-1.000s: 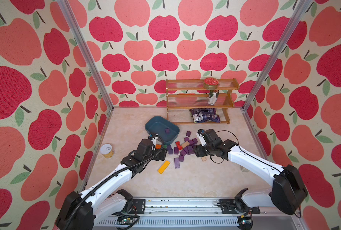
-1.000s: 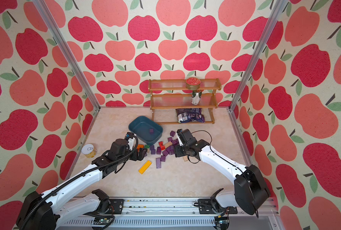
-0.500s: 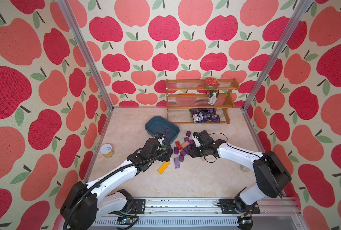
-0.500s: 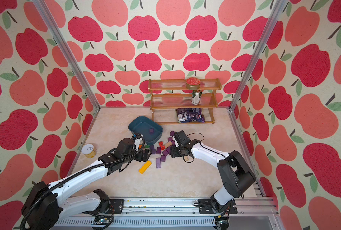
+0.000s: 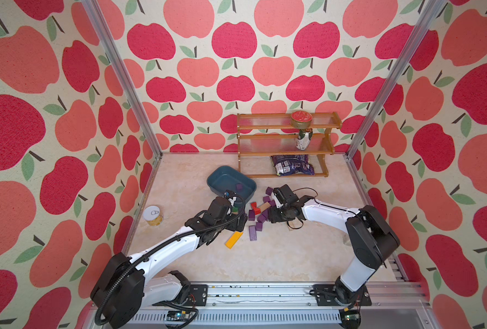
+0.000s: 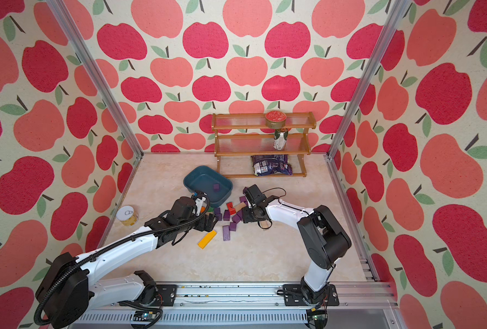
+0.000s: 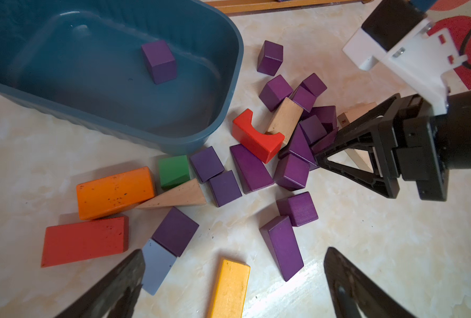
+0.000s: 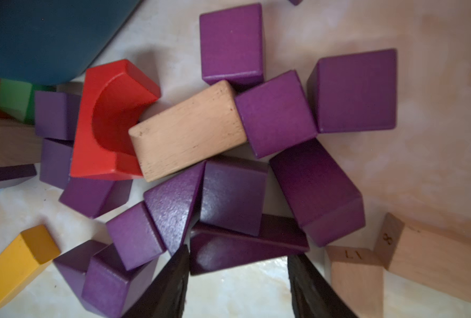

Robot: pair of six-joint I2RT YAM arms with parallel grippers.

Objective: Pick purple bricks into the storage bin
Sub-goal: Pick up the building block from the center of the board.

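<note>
slippage is risked where a sloped purple brick (image 8: 245, 247), hemmed by neighbours (image 8: 173, 209), is straddled by the right claw (image 8: 240, 252) (grip cannot be told), while the left claw (image 7: 234, 250) is spread empty.

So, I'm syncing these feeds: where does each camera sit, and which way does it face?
Both top views: high in front, facing down and back to the rack; left arm, right arm show.
Left wrist: on that arm, facing past the open left pincer to bin and bricks; right pincer shows.
Right wrist: on that arm, close over the bricks; its fingers show.
Shared: both wrist views catch the red arch.
</note>
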